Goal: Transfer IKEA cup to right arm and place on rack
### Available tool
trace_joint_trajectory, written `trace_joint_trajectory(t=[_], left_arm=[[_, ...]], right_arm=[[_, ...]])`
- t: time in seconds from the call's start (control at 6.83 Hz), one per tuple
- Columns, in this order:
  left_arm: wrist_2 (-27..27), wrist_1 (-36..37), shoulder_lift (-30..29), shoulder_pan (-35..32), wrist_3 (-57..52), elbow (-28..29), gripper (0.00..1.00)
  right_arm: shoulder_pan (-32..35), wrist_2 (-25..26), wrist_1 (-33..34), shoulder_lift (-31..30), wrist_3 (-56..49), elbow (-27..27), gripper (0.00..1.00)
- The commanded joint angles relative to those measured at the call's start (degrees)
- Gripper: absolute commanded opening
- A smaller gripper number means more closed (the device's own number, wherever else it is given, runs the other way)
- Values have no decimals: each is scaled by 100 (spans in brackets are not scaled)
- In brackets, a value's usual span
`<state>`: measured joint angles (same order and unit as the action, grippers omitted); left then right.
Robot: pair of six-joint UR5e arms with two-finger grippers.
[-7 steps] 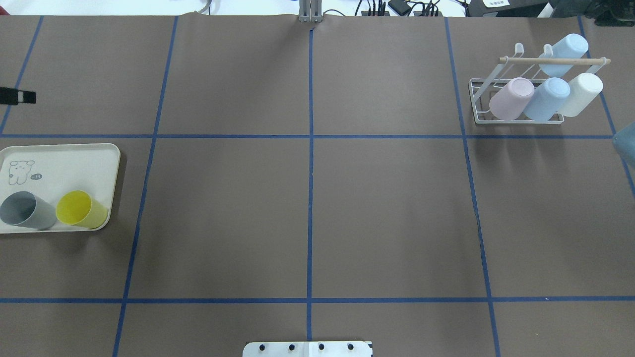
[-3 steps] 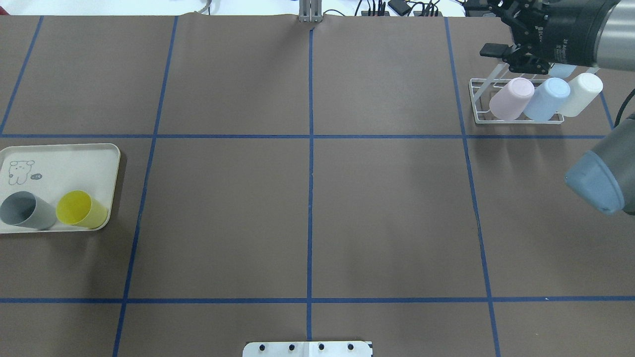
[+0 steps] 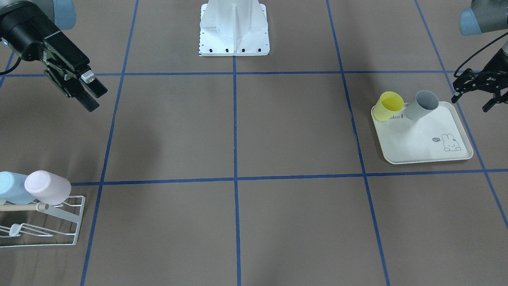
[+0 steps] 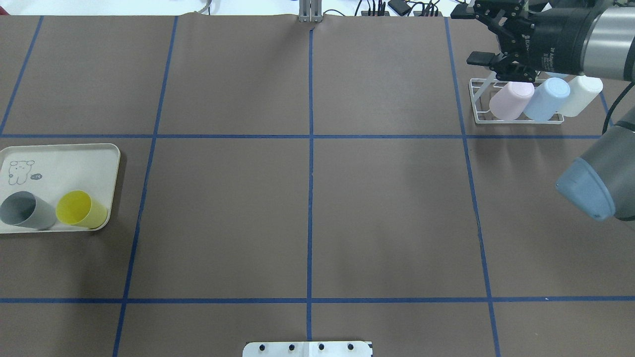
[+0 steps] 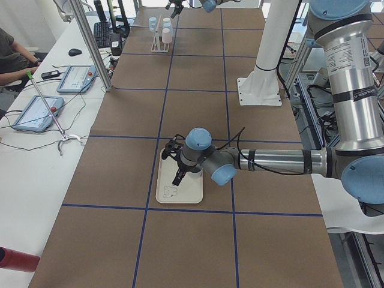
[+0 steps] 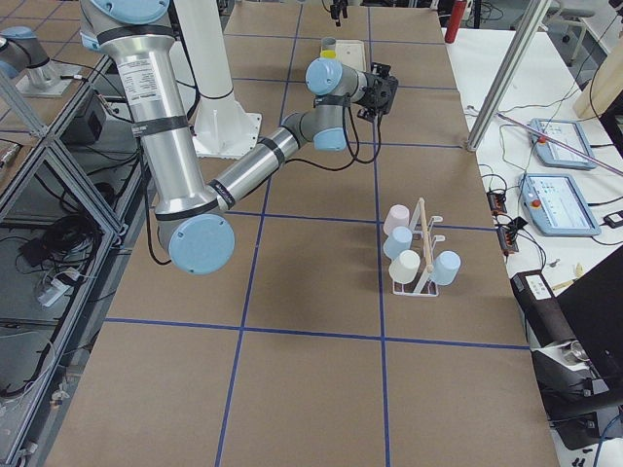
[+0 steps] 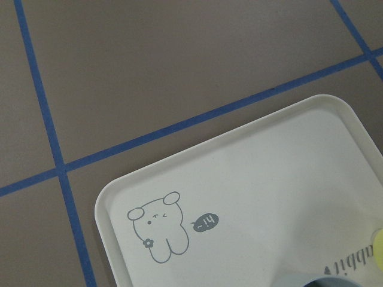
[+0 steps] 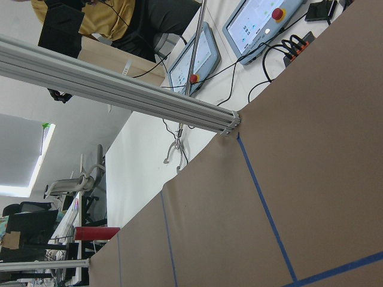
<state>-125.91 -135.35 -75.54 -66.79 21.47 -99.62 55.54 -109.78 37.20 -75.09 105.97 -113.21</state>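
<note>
Table cover [image 4: 223,208]: brown paper, matt, faint creases. Grid lines [image 4: 310,223]: blue tape, slight sheen. Rack [image 4: 481,99]: white coated wire, smooth; rod [image 3: 20,207] of bare light wood. Pink cup [image 4: 511,100], yellow cup [image 4: 82,209], grey cup [image 4: 27,210]: matt plastic. Tray [image 4: 74,151]: cream, smooth, low sheen, printed drawing. Right arm [image 4: 612,49]: brushed silver metal tube, blue-grey plastic joint cap [image 4: 585,191]. Right gripper [image 4: 469,35]: black, matt. Robot base [image 3: 234,28]: white painted metal.

In the overhead view, the right gripper [image 4: 469,34] mostly hides the rack's [image 4: 473,99] wooden rod and the one rear cup behind it. The left gripper's [image 3: 472,99] wrist view cuts the grey cup [image 7: 335,281] to a rim and the yellow cup [image 7: 379,251] to a sliver.
</note>
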Motion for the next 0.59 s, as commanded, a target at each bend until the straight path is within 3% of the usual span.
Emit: trace_joint_trajectory(t=[0.0, 0.29, 0.44], left_arm=[[14, -27, 4, 428, 303, 30, 100], [23, -18, 13, 641, 323, 74, 100], [31, -18, 13, 658, 314, 118, 93]], right_arm=[[-25, 1, -11, 21, 3, 1, 100], [-25, 1, -2, 21, -6, 10, 100], [-25, 1, -2, 21, -6, 19, 100]])
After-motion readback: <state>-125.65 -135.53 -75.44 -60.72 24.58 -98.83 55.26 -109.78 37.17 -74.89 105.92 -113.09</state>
